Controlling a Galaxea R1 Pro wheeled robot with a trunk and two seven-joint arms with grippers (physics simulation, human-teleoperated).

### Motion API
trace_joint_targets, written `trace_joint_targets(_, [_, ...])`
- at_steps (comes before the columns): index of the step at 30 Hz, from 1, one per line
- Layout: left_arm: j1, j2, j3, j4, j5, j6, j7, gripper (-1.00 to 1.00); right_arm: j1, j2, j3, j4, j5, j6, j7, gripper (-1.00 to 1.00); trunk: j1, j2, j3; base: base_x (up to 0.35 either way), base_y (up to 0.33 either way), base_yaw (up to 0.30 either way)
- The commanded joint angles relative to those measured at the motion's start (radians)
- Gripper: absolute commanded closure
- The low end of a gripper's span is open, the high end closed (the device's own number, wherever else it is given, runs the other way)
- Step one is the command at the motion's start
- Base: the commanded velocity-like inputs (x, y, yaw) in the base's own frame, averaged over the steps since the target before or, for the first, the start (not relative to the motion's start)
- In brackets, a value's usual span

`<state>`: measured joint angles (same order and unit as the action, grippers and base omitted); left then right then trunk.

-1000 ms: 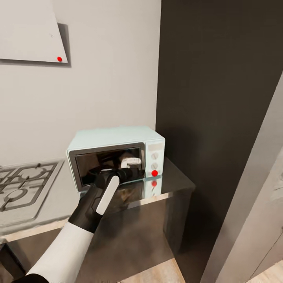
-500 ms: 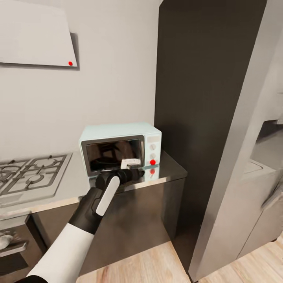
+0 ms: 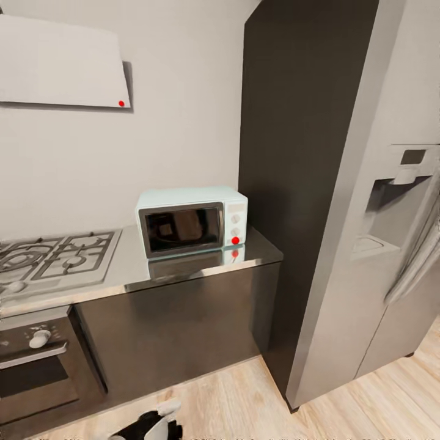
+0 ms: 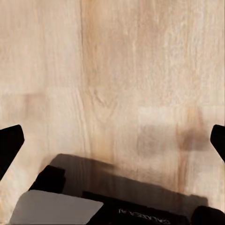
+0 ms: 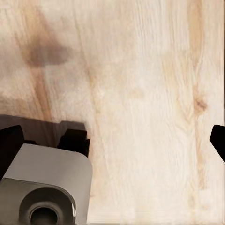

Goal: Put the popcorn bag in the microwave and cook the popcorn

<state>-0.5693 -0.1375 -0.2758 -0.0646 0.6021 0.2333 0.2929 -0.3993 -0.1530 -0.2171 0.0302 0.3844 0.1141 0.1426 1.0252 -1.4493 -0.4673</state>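
Far left in the head view, a steel gas hob [image 3: 58, 255] set into the countertop [image 3: 183, 272], with a dark built-in oven [image 3: 36, 360] under it and a pale range hood [image 3: 61, 64] on the wall above, a red dot at its corner. Further right, on the glossy grey worktop, the microwave [image 3: 192, 221]: pale mint-blue, dark glass door closed, white panel with knobs and a red dot on its right side, mirrored in the surface beneath. Contents behind the glass cannot be made out. Just beside it to the right, a tall dark cabinet panel [image 3: 293, 183], then a grey refrigerator [image 3: 379, 244] with a dispenser recess and a long handle. Low at the bottom edge, a black-and-white piece of robot arm [image 3: 150, 425] over the pale wooden floor [image 3: 256, 403].

Left wrist view: left gripper [image 4: 112, 143] pointed at wood floor, black fingertips [image 4: 10, 145] at opposite edges of the picture, spread wide, grasping nothing, touching nothing. Dark robot base part and a grey plate below.

Right wrist view: right gripper [image 5: 112, 140] likewise over floorboards, fingertips [image 5: 9, 140] far apart at the edges, released and empty. Grey rounded base part with a dark hole nearby.
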Motion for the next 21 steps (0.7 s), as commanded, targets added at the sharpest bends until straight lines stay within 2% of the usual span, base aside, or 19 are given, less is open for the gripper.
trace_joint_targets(1, [0.021, 0.009, -0.009, 0.015, 0.026, -0.029, 0.005, -1.00, -0.001, 0.000, -0.005, 0.000, 0.018, 0.002, 0.003, -1.00, 0.000, -0.001, -0.001, -0.053, 0.000, 0.000])
trace_joint_targets(3, [0.101, 0.037, -0.007, 0.044, 0.070, -0.074, 0.004, -1.00, -0.001, 0.006, 0.005, -0.002, 0.037, -0.001, 0.005, -1.00, 0.000, -0.001, -0.001, -0.028, 0.000, 0.000])
trace_joint_targets(4, [0.155, 0.056, -0.007, 0.054, 0.110, -0.092, 0.002, -1.00, -0.001, 0.010, 0.010, -0.004, 0.049, 0.001, 0.006, -1.00, 0.000, -0.001, -0.001, -0.011, 0.000, 0.000])
trace_joint_targets(5, [0.183, 0.068, -0.007, 0.058, 0.137, -0.099, 0.001, -1.00, -0.001, 0.012, 0.013, -0.008, 0.057, 0.005, 0.007, -1.00, 0.000, -0.001, -0.001, -0.007, 0.000, 0.000])
trace_joint_targets(6, [0.216, 0.083, -0.007, 0.061, 0.177, -0.108, 0.000, -1.00, -0.001, 0.030, 0.021, -0.028, 0.073, 0.025, 0.009, -1.00, 0.000, -0.001, -0.001, -0.004, 0.000, 0.000])
trace_joint_targets(8, [0.258, 0.097, -0.007, 0.063, 0.212, -0.123, -0.002, -1.00, -0.001, 0.073, 0.029, -0.106, 0.093, 0.089, 0.011, -1.00, 0.000, -0.001, -0.001, -0.002, 0.000, 0.000])
trace_joint_targets(9, [0.279, 0.105, -0.007, 0.064, 0.226, -0.133, -0.010, -1.00, -0.001, 0.108, 0.032, -0.207, 0.102, 0.165, 0.014, -1.00, 0.000, -0.001, -0.001, 0.000, 0.000, 0.000])
trace_joint_targets(10, [0.292, 0.112, -0.007, 0.065, 0.234, -0.138, -0.024, -1.00, 0.001, 0.177, 0.035, -0.389, 0.107, 0.302, 0.030, -1.00, 0.000, -0.001, -0.001, 0.000, 0.000, 0.000])
trace_joint_targets(11, [0.295, 0.116, -0.006, 0.065, 0.236, -0.137, -0.029, -1.00, -0.001, 0.218, 0.036, -0.476, 0.108, 0.378, 0.043, -1.00, 0.000, -0.001, -0.001, 0.000, 0.000, 0.000])
trace_joint_targets(12, [0.298, 0.121, -0.006, 0.065, 0.238, -0.136, -0.033, -1.00, -0.022, 0.275, 0.037, -0.579, 0.109, 0.477, 0.061, -1.00, 0.000, -0.001, -0.001, 0.000, 0.000, 0.000])
trace_joint_targets(13, [0.299, 0.124, -0.006, 0.065, 0.238, -0.135, -0.038, -1.00, -0.083, 0.320, 0.037, -0.648, 0.109, 0.546, 0.070, -1.00, 0.000, -0.001, -0.001, 0.000, 0.000, 0.000])
trace_joint_targets(14, [0.300, 0.125, -0.006, 0.064, 0.237, -0.134, -0.044, -1.00, -0.143, 0.328, 0.038, -0.674, 0.107, 0.577, 0.074, -1.00, 0.000, -0.001, -0.001, 0.000, 0.000, 0.000])
trace_joint_targets(15, [0.300, 0.127, -0.006, 0.063, 0.237, -0.138, -0.071, -1.00, -0.268, 0.328, 0.037, -0.701, 0.103, 0.611, 0.080, -1.00, 0.000, -0.001, -0.001, 0.000, 0.000, 0.000])
trace_joint_targets(18, [0.301, 0.126, -0.006, 0.064, 0.237, -0.165, -0.106, -1.00, -0.428, 0.328, 0.036, -0.725, 0.083, 0.630, 0.100, -1.00, 0.000, -0.001, -0.001, 0.000, 0.000, 0.000])
trace_joint_targets(19, [0.301, 0.125, -0.007, 0.064, 0.237, -0.196, -0.116, -1.00, -0.499, 0.328, 0.036, -0.733, 0.064, 0.633, 0.105, -1.00, 0.000, -0.001, -0.001, 0.000, 0.000, 0.000])
trace_joint_targets(21, [0.301, 0.120, -0.008, 0.064, 0.237, -0.238, -0.122, -1.00, -0.588, 0.328, 0.034, -0.755, 0.024, 0.626, 0.111, -1.00, 0.000, -0.001, -0.001, 0.000, 0.000, 0.000])
